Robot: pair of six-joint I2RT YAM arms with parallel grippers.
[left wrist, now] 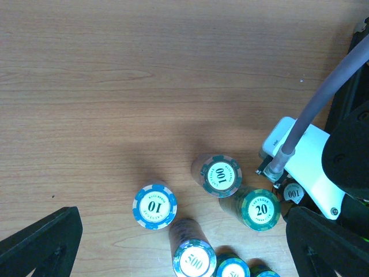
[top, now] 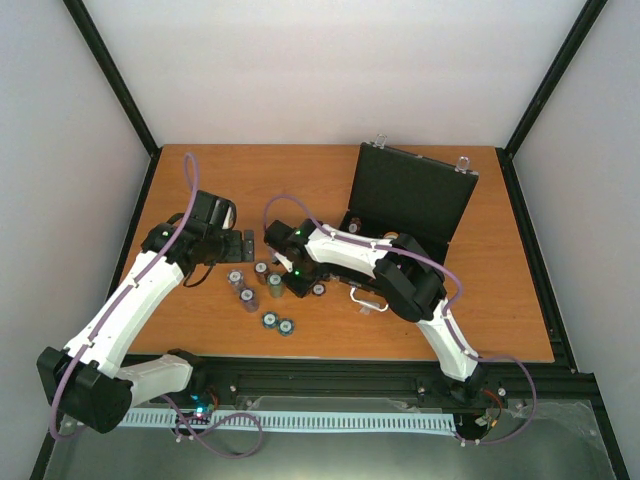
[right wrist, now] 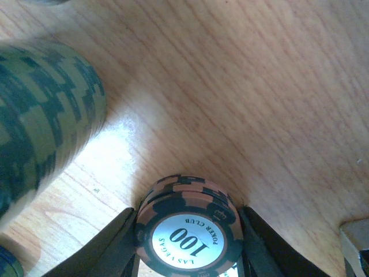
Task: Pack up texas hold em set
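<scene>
One short stack of brown 100 chips [right wrist: 187, 236] is seen right between the jaws of the right gripper [right wrist: 189, 222]. It looks pressed on both sides while it rests on the table [right wrist: 259, 86]. A tall green stack [right wrist: 40, 121] is stood just outside one jaw. Chips could be spilled if the stack is squeezed crookedly or lifted too fast, and the green stack could be knocked over by that jaw. The left gripper [left wrist: 181, 248] is held wide open with nothing in it, and a 500 stack [left wrist: 193, 259] is seen below, between its jaws. The open black case [top: 410, 195] is close beside the right gripper.
</scene>
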